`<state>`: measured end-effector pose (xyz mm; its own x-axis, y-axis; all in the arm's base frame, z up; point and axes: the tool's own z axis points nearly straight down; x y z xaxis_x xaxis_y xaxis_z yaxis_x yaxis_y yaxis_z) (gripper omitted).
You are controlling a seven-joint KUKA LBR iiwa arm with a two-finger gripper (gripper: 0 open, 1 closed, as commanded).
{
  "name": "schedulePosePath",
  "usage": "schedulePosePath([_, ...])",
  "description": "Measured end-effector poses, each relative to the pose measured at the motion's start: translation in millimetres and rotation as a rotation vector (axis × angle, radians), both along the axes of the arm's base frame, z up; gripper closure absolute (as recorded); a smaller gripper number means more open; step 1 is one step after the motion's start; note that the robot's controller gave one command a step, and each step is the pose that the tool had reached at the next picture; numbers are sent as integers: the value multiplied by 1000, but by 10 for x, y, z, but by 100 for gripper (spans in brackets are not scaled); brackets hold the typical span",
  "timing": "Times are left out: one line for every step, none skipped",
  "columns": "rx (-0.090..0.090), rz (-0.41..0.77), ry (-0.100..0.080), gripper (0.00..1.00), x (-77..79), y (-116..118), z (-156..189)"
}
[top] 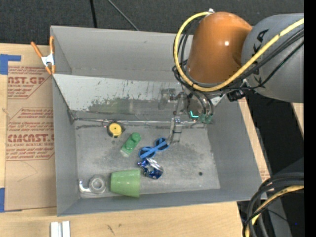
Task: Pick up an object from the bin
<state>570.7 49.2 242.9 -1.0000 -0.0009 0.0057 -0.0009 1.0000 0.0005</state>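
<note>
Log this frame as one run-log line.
gripper: low in bin, at right end of blue looped strip | contact: unclear | nearby: small green bottle, blue-white crumpled wrapper | held: nothing visible

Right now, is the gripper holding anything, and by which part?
Cannot tell. The gripper sits at the upper right end of the blue twisted strip mid-bin, but a hold isn't clear.

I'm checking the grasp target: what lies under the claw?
The claw hangs by the upper end of a blue strap on the bin floor. The claw itself hides whatever is directly beneath it.
</note>
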Motion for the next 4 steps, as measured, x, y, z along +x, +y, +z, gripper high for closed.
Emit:
schedulePosePath([2, 158, 7, 0, -340, 176, -1703])
schedulePosePath([1, 156, -13, 100, -288, 168, -1649])
schedulePosePath([0, 186, -17, 100, -183, 181, -158])
schedulePosePath([0, 186, -9, 0, -201, 180, -206])
